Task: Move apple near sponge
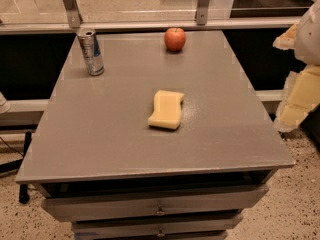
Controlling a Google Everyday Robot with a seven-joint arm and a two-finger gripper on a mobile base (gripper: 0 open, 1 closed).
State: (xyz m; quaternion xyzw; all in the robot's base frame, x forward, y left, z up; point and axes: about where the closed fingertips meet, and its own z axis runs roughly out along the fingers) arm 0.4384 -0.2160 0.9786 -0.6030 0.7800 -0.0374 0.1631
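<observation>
Apple sits upright, stem up, at the far edge of the grey table, a bit right of centre, just in front of the rail behind. Untouched, task not started as I judge it. Sponge lies flat mid-table, well apart from the apple and nearly straight toward the camera from it, shifted a hair left. Its long axis runs near-to-far, tilted slightly, so a short end faces the apple. My gripper hangs off the table's right side, partly cut by the frame edge and above the floor, not over the top. It is spread wide open. It is not on the apple. Key relation: the apple lies left of my claw and further back, across the table's right-hand edge. The sponge lies left too, but nearer the front than the apple. So the reach probably goes left and away first, then the carry comes back toward the front to set down beside the sponge. Other item: a silver drink can stands at the far left, well apart from the apple and off that path. Drawers show below the tabletop.
</observation>
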